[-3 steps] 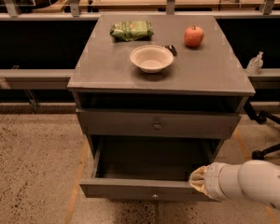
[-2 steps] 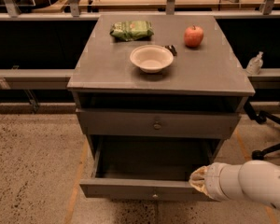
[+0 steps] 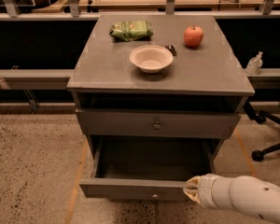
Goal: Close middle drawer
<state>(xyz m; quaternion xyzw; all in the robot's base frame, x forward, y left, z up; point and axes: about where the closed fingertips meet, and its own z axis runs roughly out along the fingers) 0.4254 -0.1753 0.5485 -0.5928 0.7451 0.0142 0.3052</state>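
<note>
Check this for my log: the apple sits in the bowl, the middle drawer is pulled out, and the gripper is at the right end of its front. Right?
Not quite. The camera view shows the apple on the cabinet top, apart from the bowl. The rest holds: the middle drawer is pulled out and the gripper is at the right end of its front.
</note>
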